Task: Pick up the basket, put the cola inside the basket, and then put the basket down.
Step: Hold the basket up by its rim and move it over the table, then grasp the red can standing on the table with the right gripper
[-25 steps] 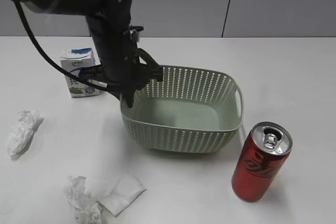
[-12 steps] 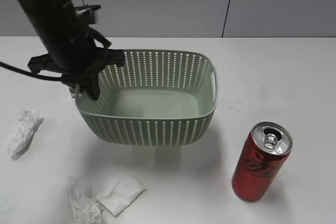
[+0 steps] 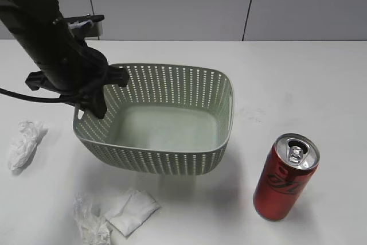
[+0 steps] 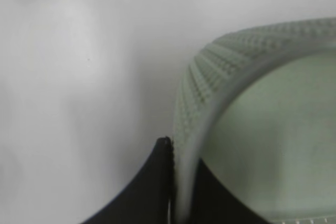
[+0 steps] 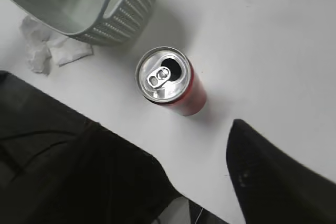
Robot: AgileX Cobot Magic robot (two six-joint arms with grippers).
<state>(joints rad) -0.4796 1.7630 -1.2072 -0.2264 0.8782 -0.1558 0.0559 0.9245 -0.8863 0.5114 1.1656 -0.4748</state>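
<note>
The pale green basket [image 3: 166,124] hangs tilted above the white table, with its shadow under it. My left gripper [image 3: 97,104] is shut on its left rim. In the left wrist view the two dark fingers [image 4: 152,187] pinch the perforated wall of the basket [image 4: 273,129]. The basket is empty. The red cola can [image 3: 285,177] stands upright at the front right, apart from the basket. In the right wrist view the cola [image 5: 168,80] stands just ahead of my open, empty right gripper [image 5: 197,161]. The basket's handle end [image 5: 89,3] shows at the top left.
A crumpled tissue [image 3: 24,143] lies at the far left. More tissue [image 3: 112,213] lies in front of the basket and shows in the right wrist view [image 5: 47,51]. The milk carton is hidden behind the left arm. Grey wall panels stand behind the table.
The left arm has carried the basket to the left and raised it off the table, tilted. The milk carton has become hidden behind the arm. The cola has not moved.
</note>
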